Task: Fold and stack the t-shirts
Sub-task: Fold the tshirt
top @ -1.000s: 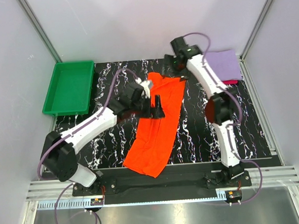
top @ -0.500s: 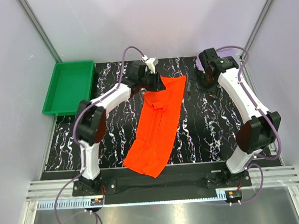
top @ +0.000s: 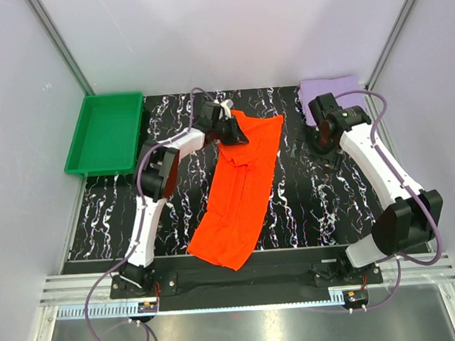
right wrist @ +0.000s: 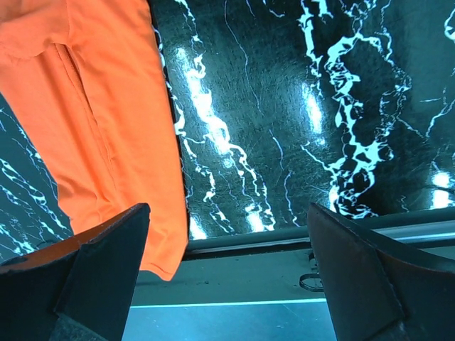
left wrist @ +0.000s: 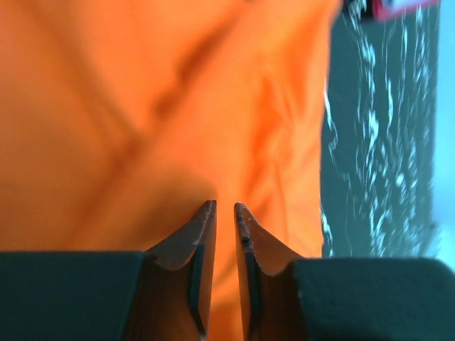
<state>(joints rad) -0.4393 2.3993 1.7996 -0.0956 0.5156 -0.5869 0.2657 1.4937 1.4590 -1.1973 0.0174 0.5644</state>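
Note:
The bright orange-red t-shirt (top: pixel 240 193) lies as a long folded strip, slanting from the far middle of the table toward the near edge. My left gripper (top: pixel 231 131) sits on its far left corner. In the left wrist view the jaws (left wrist: pixel 225 204) are nearly together, with orange cloth (left wrist: pixel 142 106) filling the narrow gap. My right gripper (top: pixel 324 140) hangs open over bare table to the right of the shirt, holding nothing (right wrist: pixel 229 206). The lavender t-shirt (top: pixel 338 86) lies folded in the far right corner. A blurred pink edge (left wrist: pixel 398 7) shows at the top right of the left wrist view.
A green plastic tray (top: pixel 104 171) stands off the table's far left corner. The black marbled table (top: pixel 314 204) ends at a near rail (right wrist: pixel 284 241). White walls close in the left, right and far sides.
My left arm reached from mid-shirt to the shirt's far left corner and its jaws closed there. The right arm swung away from the shirt's far edge to the right.

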